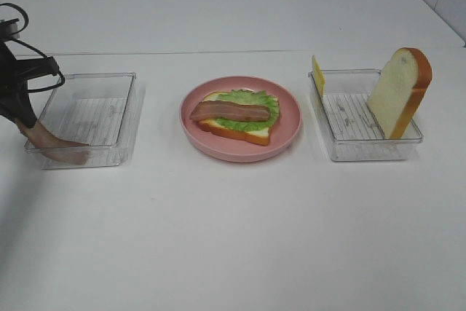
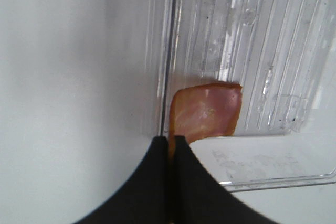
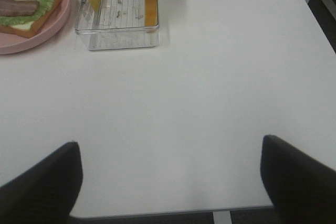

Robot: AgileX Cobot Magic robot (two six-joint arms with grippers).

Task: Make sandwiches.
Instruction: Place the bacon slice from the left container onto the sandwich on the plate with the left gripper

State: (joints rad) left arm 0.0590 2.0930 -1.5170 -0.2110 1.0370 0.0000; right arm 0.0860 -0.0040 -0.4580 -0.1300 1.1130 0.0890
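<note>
Left fingers (image 2: 152,182) clamp only the end of a pink-brown toy bacon strip (image 2: 207,111) at the clear plastic tray (image 1: 95,75) corner, so it may slip or snag the wall. The lettuce-topped toy sandwich (image 1: 237,116) sits on the round pink plate (image 1: 291,132) with the right fingers (image 3: 47,182) apart.

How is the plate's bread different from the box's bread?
The white bread slice on the round pink plate lies flat; the white bread slice in the clear plastic box stands on edge. The plate slice carries green lettuce and brown bacon; the box slice is bare. Both have orange-brown crusts.
</note>
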